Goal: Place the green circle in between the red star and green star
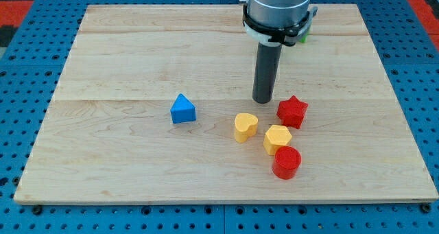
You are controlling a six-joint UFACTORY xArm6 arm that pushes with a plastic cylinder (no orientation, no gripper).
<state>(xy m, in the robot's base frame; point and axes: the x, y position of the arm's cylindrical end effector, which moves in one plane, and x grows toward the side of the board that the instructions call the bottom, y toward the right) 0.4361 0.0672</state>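
My tip [263, 100] rests on the desk [123, 165] just to the view's left of the red star [293, 111], not touching it. A scrap of green [305, 33] peeks from behind the upright arm, shape unclear. The end effector is a bare rod, holding nothing

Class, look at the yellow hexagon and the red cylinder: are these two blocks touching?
Touching. The camera view shows the red cylinder pressed against the lower edge of the yellow hexagon, with no board visible between them.
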